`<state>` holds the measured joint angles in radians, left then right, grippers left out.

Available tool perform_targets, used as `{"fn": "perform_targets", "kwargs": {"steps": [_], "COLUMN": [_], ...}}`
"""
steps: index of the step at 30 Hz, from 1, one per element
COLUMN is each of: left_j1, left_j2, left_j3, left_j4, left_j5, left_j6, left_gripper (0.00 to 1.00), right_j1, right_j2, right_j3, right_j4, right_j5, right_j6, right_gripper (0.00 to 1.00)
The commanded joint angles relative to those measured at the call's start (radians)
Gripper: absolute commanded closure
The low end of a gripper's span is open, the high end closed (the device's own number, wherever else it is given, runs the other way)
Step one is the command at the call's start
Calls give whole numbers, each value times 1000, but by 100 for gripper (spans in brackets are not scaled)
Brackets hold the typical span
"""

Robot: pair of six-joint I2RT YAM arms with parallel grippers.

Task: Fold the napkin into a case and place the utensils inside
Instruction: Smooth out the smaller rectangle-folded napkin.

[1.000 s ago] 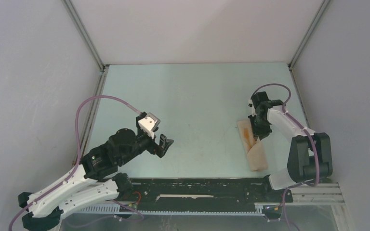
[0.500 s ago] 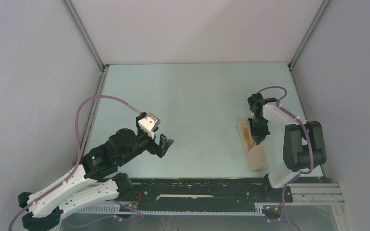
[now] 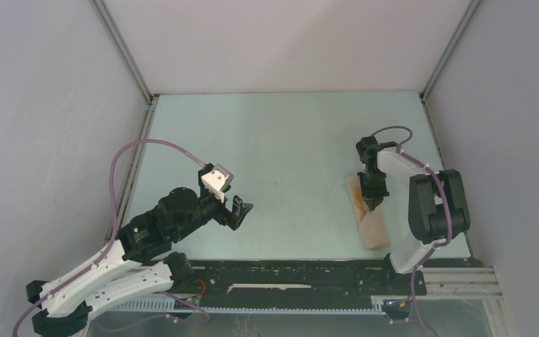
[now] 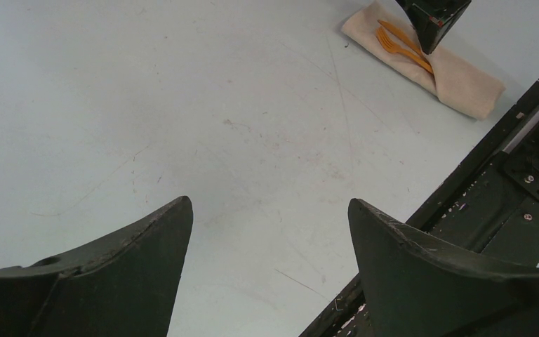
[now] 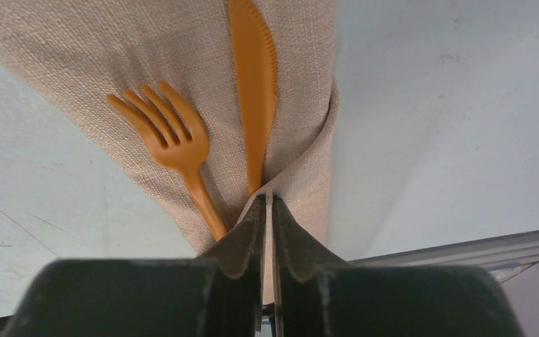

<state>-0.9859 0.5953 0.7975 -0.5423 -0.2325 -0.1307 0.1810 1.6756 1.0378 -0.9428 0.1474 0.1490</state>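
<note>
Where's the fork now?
Fork lies on the napkin beside the knife, right side of the table; in the right wrist view its handle slips under the fold ahead of the right hand.

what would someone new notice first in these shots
An orange fork and knife lie tucked into the napkin case at the right near edge of the table. The right gripper holds its jaws pinched shut at the pocket edge beside the knife; the left gripper has its jaws wide open at far left.

L tool (image 4: 268,202) wide open; R tool (image 5: 265,199) closed, pointing down.
</note>
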Motion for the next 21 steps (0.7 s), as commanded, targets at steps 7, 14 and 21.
{"fn": "perform_targets", "kwargs": {"steps": [7,14,21], "left_j1": [0,14,21], "left_j2": [6,16,33], "left_j3": [6,5,5], "left_j4": [21,18,19], "left_j5": [7,3,1], "left_j6": [0,-1,0], "left_gripper": [11,11,11], "right_j1": [-5,-20,-30], "right_j2": [-145,10,141], "right_j3": [71,153,256], "right_j4": [42,194,223], "right_j5": [64,53,44], "right_j6": [40,47,24], "right_gripper": [74,83,90]}}
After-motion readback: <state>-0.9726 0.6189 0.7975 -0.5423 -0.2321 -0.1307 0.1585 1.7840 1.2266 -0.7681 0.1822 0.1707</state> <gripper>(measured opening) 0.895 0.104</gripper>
